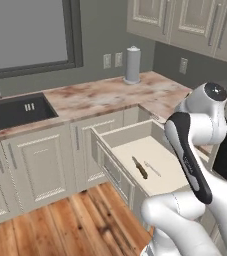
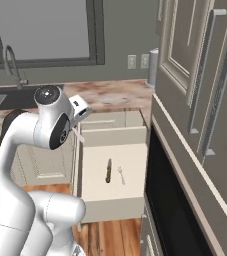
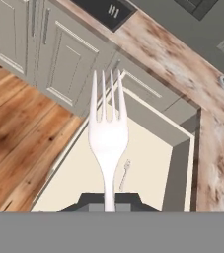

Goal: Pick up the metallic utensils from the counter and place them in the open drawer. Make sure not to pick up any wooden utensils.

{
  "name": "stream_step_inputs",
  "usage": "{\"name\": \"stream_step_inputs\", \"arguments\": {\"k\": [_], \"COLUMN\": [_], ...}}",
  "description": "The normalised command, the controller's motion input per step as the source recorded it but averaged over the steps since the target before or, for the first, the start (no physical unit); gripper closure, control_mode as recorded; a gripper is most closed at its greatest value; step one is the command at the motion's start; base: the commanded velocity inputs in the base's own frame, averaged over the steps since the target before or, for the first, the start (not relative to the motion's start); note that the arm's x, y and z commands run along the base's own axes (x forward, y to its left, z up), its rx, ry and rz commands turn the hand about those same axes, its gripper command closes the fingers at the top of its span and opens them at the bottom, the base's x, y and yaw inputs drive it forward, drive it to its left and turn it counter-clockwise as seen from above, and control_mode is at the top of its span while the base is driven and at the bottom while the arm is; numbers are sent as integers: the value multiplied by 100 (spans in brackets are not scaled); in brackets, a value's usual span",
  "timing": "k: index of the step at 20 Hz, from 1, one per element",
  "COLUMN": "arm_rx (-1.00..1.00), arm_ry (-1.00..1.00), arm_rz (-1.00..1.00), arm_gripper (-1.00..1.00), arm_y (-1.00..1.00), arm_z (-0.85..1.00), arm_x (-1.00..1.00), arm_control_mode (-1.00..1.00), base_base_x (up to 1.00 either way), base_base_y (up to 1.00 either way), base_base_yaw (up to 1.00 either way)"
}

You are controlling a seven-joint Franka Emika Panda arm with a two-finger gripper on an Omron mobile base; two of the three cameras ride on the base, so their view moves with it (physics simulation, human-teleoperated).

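Observation:
My gripper [image 3: 108,201] is shut on the handle of a pale silvery fork [image 3: 107,128], tines pointing away, held above the open drawer [image 3: 150,158]. From the right base view the gripper [image 2: 78,125] hangs at the drawer's [image 2: 130,192] left rear corner, with the fork [image 2: 78,135] as a thin pale sliver below it. Inside the drawer [image 1: 135,149] lie a dark-handled knife [image 1: 140,167] [image 2: 108,171] and a thin silver utensil [image 1: 152,169] [image 2: 120,175] [image 3: 125,175], side by side. The counter is in view; the wooden utensils are not.
A marbled worktop [image 1: 110,95] with a dark sink [image 1: 15,112] runs behind the drawer; a paper-towel roll [image 1: 132,65] stands on it. Cream cabinet doors [image 1: 35,170] sit left of the drawer, tall cabinets [image 2: 200,100] and a dark oven front [image 2: 175,200] to the right. Wood floor lies below.

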Motion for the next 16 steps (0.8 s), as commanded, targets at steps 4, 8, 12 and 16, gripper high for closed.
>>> {"name": "stream_step_inputs", "arguments": {"k": [4, 8, 12, 16], "arm_rx": [0, 0, 0, 0], "arm_ry": [0, 0, 0, 4], "arm_rz": [0, 0, 0, 0], "arm_gripper": [100, 100, 100, 100], "arm_y": [0, 0, 0, 0], "arm_z": [0, 0, 0, -21], "arm_x": [0, 0, 0, 39], "arm_control_mode": [100, 100, 100, -100], "base_base_x": [17, 0, 3, 7], "base_base_y": [0, 0, -2, 0], "base_base_yaw": [-10, -2, 0, -1]}}
